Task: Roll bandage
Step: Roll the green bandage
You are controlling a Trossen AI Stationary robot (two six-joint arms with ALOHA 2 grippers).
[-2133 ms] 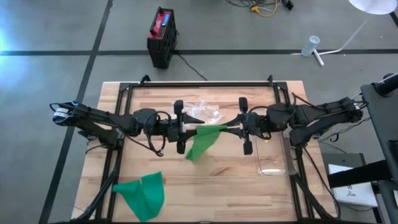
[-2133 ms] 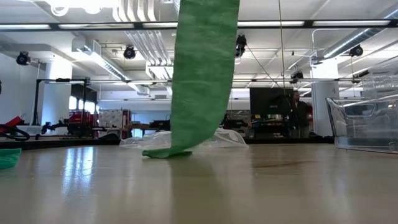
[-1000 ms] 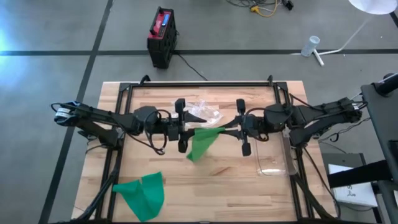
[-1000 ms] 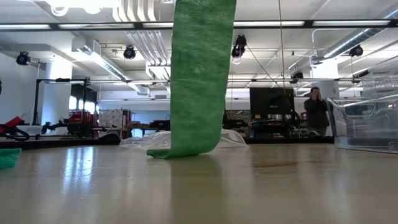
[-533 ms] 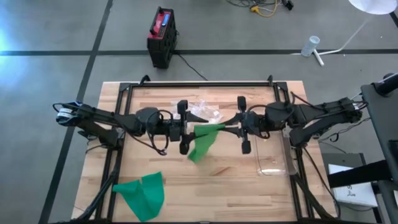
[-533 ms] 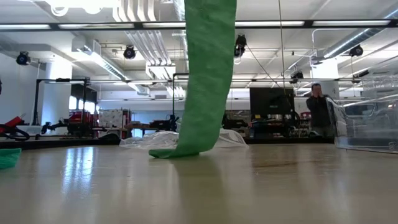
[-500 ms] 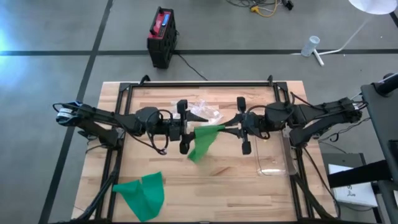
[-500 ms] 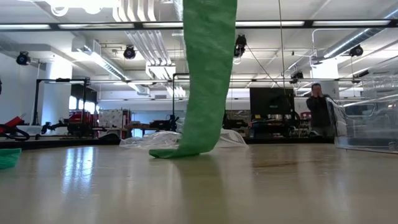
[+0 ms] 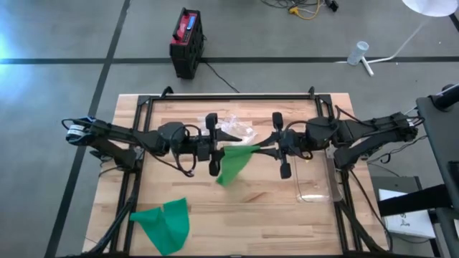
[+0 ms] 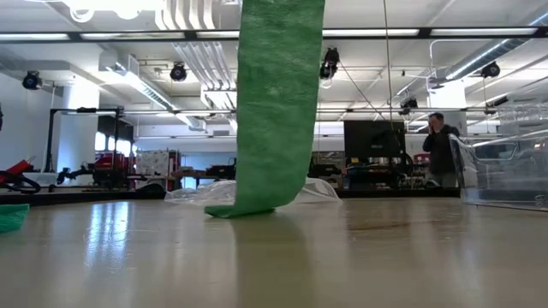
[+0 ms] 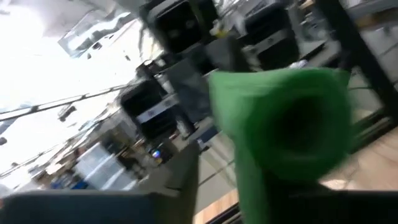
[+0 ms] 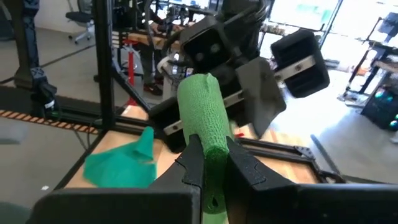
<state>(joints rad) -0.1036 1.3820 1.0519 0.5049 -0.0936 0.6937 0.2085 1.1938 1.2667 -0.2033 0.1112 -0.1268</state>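
Since half a second ago the left gripper (image 9: 217,152) has edged toward 3 o'clock onto the green bandage (image 9: 234,162) roll, grip unclear, while the right gripper (image 12: 214,167) pinches it mid-air; next: another winding turn.

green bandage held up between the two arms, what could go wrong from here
The right gripper is shut on the green bandage, but the left gripper's hold on the rolled end cannot be confirmed; if loose, the roll may unwind or sag.

The tail hangs to the table with only its tip touching, so it could drag or twist, making an uneven roll.

The crumpled clear plastic lies just behind and might snag the tail.
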